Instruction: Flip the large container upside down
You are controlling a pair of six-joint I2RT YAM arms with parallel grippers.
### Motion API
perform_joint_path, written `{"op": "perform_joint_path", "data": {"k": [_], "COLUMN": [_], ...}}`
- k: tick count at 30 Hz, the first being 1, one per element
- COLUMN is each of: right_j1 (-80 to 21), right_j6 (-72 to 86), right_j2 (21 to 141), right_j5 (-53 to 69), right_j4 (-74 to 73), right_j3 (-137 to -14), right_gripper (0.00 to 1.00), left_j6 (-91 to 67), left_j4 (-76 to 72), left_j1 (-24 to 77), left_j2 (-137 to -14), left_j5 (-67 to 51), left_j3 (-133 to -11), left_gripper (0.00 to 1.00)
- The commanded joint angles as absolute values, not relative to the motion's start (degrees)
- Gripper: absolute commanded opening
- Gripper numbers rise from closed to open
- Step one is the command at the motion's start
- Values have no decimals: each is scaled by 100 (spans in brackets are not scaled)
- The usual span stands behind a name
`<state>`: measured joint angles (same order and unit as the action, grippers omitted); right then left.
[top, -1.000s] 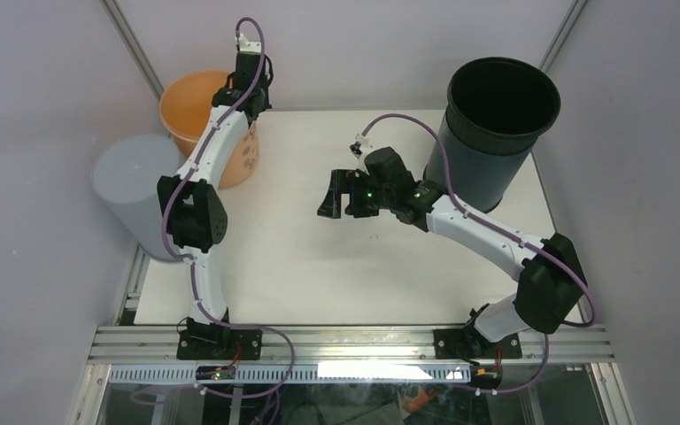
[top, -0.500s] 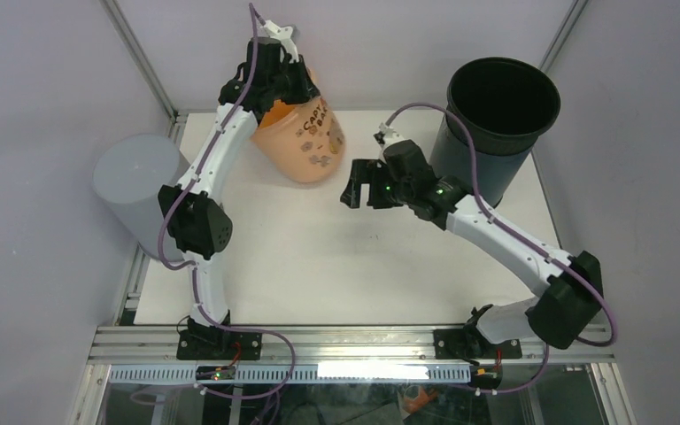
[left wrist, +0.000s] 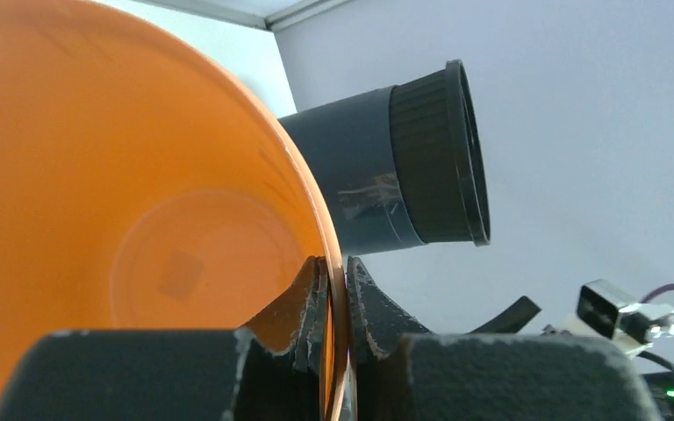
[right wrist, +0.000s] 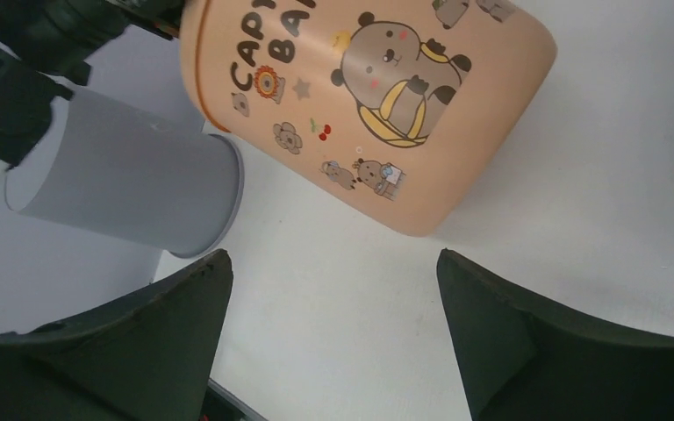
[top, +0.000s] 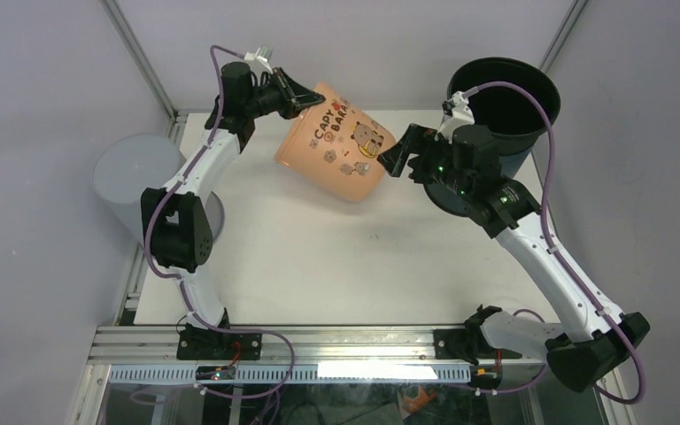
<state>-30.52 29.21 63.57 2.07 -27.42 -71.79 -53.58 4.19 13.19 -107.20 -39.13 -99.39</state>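
the orange bucket (top: 336, 146) swings up off the table and tips further. it now hangs near-sideways, rim pinched tight in the left gripper (left wrist: 333, 281). the right gripper (top: 398, 156) rises, spread wide, empty, just off the bucket's base. roughly halfway over, i'd say.

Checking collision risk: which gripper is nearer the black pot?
Right. The right gripper hovers open beside the black pot; the left gripper is farther off, clamped on the rim of the orange bucket.
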Motion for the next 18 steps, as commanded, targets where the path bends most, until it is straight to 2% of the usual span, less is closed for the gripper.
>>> {"op": "perform_joint_path", "data": {"k": [1,10,13,14,16,17,18], "right_j1": [-3029,-3037,-3040,-3049,-3063,-3059,-3059], "right_j6": [3304,4210,4476,4523,4568,4557,4535], "right_j2": [6507,6643,6656,6669,6701,6734,6767], "right_j5": [778,742,889,899,905,904,904], "right_j4": [-2318,-1852,-1464,-1340,-1185,-1167,-1154], "right_j3": [-7043,-6126,-5749,-5647,-5526,-5499,-5503], "right_gripper": [91,93,93,93,93,93,93], "left_j6": [-7144,-7006,-6458,-6167,-5603,-5393,-5051], "left_j4": [-1831,-1588,-915,-574,69,410,692], "left_j1": [1105,835,731,702,665,660,652], "left_j2": [-10384,-10322,-10344,-10351,-10366,-10377,-10395], "left_j5": [-4751,-4682,-4576,-4484,-4307,-4199,-4113], "left_j3": [-9035,-8239,-8274,-8344,-8507,-8626,-8738], "left_gripper": [0,0,0,4,29,39,44]}}
